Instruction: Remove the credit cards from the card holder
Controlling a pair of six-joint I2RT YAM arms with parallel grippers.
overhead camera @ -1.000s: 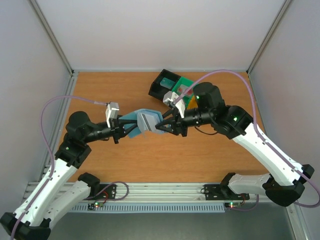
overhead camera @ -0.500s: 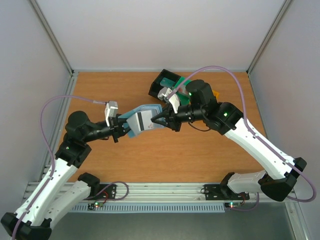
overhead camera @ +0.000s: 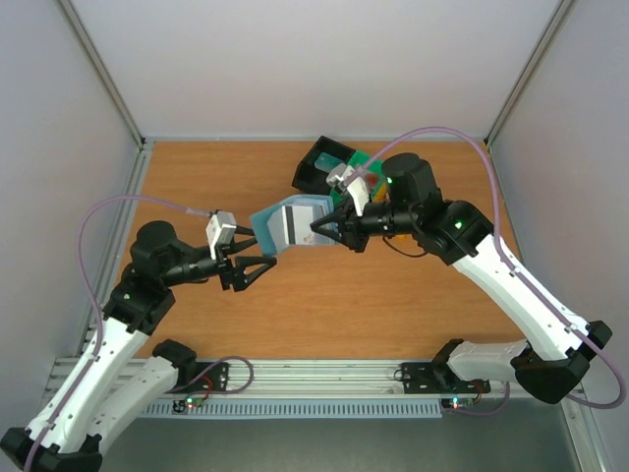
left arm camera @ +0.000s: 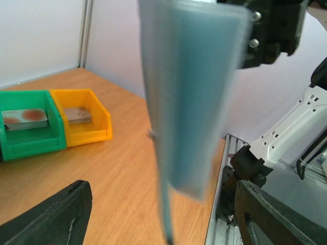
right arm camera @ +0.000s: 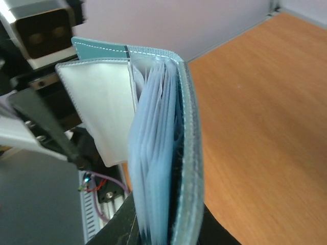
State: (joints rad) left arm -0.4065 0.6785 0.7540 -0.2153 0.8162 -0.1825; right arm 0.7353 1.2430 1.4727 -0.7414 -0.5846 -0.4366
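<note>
The light blue card holder (overhead camera: 290, 224) hangs above the table, pinched at its right edge by my right gripper (overhead camera: 319, 228), which is shut on it. In the right wrist view the card holder (right arm camera: 166, 153) stands on edge between the jaws, its pale inner pockets fanned out, with a whitish panel (right arm camera: 102, 109) spread to the left. A grey card face with a dark stripe (overhead camera: 293, 222) shows on the holder from above. My left gripper (overhead camera: 252, 267) is open and sits apart from the holder, below and left of it. The holder (left arm camera: 189, 92) appears blurred ahead of my left fingers (left arm camera: 51, 217).
A black bin (overhead camera: 319, 162) and a green bin (overhead camera: 360, 169) stand at the back, partly behind the right arm. The left wrist view shows the green bin (left arm camera: 30, 130) and an orange bin (left arm camera: 84, 120), each holding a small card. The table's near metal rail (overhead camera: 314, 379) runs on the near side of both grippers.
My left gripper let go of the holder and opened wide. The right gripper kept its grip and carried the holder slightly towards the back.
</note>
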